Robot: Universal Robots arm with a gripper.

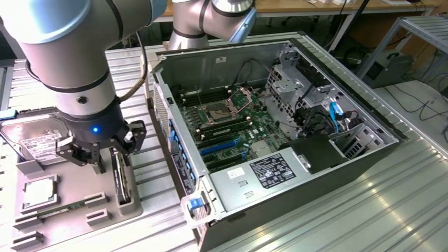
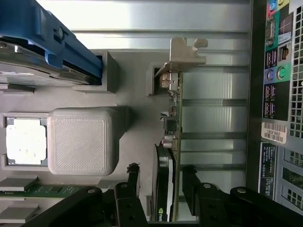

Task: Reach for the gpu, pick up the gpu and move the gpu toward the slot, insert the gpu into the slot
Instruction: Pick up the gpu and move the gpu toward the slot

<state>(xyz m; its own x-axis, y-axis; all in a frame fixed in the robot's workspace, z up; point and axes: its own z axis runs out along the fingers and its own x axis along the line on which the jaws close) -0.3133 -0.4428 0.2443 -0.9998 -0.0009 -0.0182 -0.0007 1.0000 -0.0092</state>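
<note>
A ribbed metal surface [image 1: 364, 210] spreads toward five o'clock in the exterior view. A wooden desk [image 1: 315, 7] stands at twelve, a grey rack [image 1: 420, 26] at two, and cables [image 1: 413, 100] lie on pale floor [image 1: 435, 113] at three.

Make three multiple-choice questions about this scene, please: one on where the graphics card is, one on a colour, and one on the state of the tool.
1. Where is the graphics card?
A. In a slot inside the computer case
B. Standing on its edge in the grey holder beside the computer case
C. On the floor

2. What colour is the long slot that is not black on the board in the case?
A. Blue
B. Red
C. Yellow

3. How is the tool?
A. Shut on the hard drive
B. Inside the case
C. Open around the card

Answers:
1. B, as the card stands in the holder at the exterior view's left.
2. A, as that slot is plainly blue.
3. C, as the fingers flank the card with gaps.
</note>
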